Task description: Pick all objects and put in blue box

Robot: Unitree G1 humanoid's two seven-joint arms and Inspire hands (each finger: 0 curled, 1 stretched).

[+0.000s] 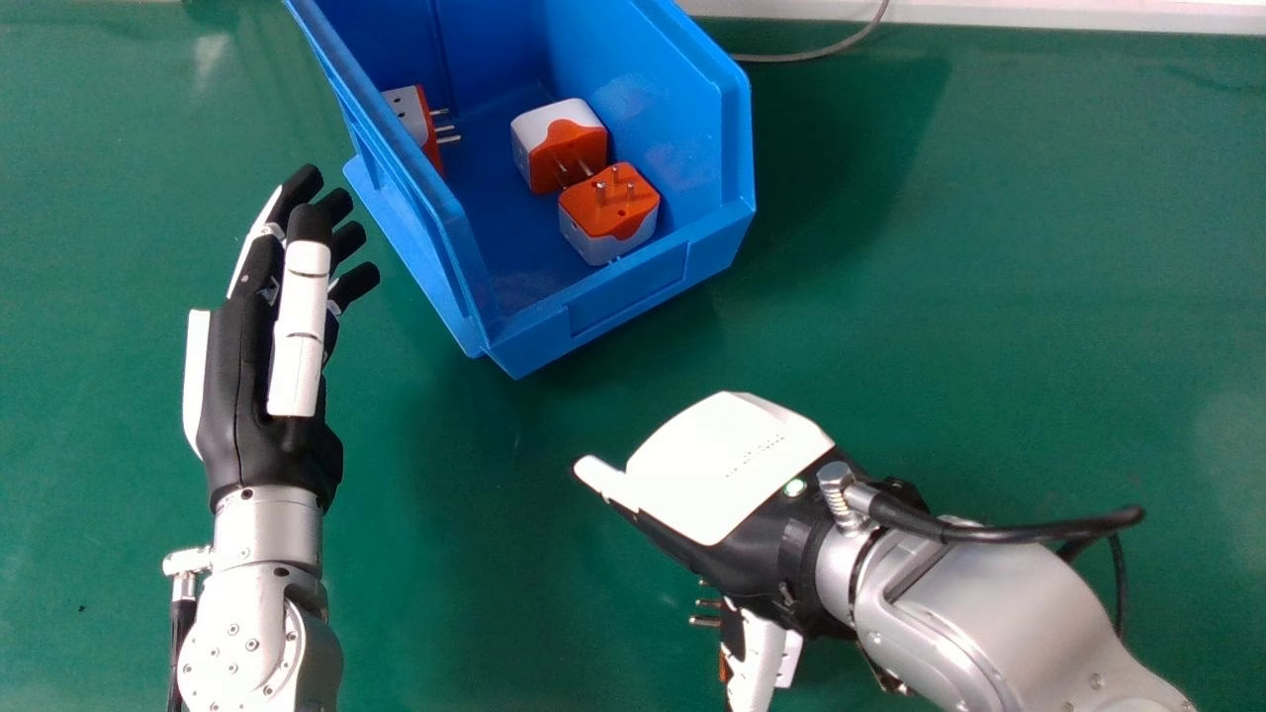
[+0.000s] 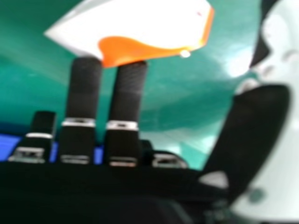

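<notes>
At near right, the right hand [image 1: 727, 480] has fingers and thumb apart beside one adapter [image 2: 154, 23]; at left, the left hand [image 1: 262, 386] is unclenched; three adapters [image 1: 608, 222] lie in the far blue box [image 1: 628, 292]

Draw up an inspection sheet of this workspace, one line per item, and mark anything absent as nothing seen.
Surface: green table, some glare on it.
Job's things: blue box holding three orange-and-white plug adapters, one by its left wall, two close together; a fourth adapter outside, partly hidden by the right hand.
Clutter: nothing seen.
Grippers: left hand open, left of the box; right hand open, contact with the fourth adapter unclear.
Cables: thin grey cable behind the box; black cables at the right wrist and left forearm.
Surroundings: pale strip along the table's far edge.
</notes>
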